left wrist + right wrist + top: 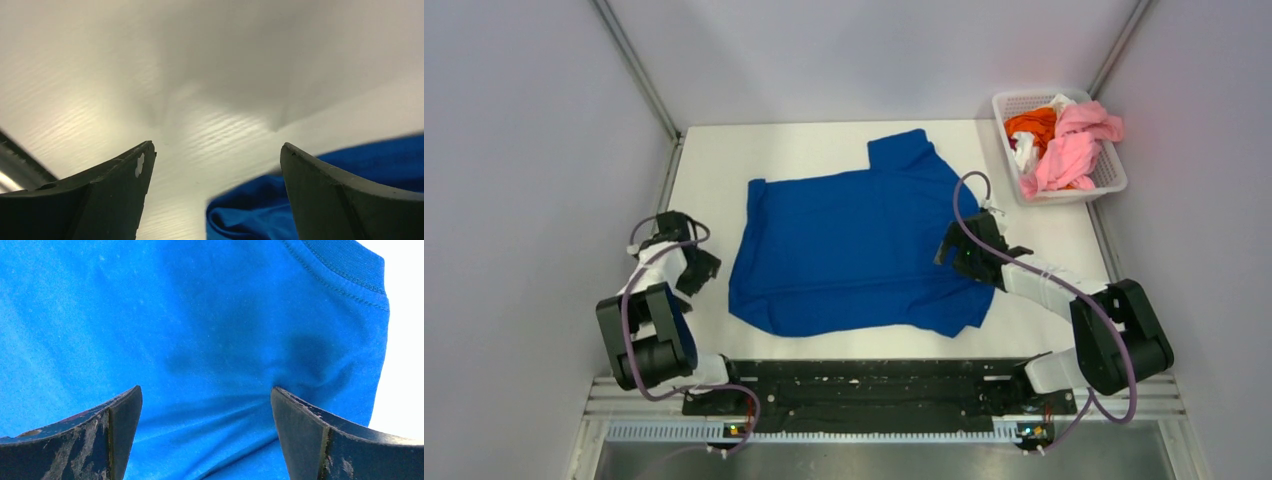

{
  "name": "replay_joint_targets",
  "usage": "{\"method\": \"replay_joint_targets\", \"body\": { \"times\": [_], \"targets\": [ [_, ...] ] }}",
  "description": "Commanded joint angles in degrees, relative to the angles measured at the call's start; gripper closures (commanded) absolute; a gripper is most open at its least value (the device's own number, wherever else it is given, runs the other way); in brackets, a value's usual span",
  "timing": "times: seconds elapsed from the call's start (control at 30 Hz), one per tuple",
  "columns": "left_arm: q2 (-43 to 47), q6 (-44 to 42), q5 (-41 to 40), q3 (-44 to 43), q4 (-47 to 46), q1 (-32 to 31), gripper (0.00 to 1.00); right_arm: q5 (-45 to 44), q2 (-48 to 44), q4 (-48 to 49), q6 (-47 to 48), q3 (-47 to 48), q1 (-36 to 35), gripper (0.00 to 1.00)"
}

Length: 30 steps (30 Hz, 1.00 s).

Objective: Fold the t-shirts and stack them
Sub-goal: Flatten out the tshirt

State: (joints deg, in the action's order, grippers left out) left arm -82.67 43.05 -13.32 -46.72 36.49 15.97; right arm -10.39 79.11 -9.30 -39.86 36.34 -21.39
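A royal blue t-shirt lies spread on the white table, plain side up, one sleeve toward the back. My left gripper is open and empty just left of the shirt's left edge; its wrist view shows a blue fold low between the fingers. My right gripper is open, low over the shirt's right side near the collar; its wrist view is filled with blue cloth and the ribbed collar. Pink, orange and white tees sit crumpled in the basket.
A white lattice basket stands at the back right corner of the table. Grey walls enclose the table on the left, back and right. The arm bases and a black rail run along the near edge.
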Motion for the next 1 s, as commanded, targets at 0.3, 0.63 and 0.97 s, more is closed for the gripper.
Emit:
{"method": "replay_joint_targets", "body": {
  "times": [0.3,0.63,0.97],
  "targets": [
    [8.51,-6.01,20.66,-4.04,-8.04,-6.5,0.01,-1.81,-1.75,-3.44,0.65,-1.28,1.08,0.01],
    [-14.55,-12.15,24.26,-23.39,-12.34,-20.3,0.01,-1.91,-1.53,-3.13,1.05,-1.37,1.02,0.01],
    [-26.8,-14.79,15.17,-32.39,-8.77,-19.85,0.01,-2.9,-0.67,-3.03,1.13,-1.54,1.07,0.01]
  ]
}}
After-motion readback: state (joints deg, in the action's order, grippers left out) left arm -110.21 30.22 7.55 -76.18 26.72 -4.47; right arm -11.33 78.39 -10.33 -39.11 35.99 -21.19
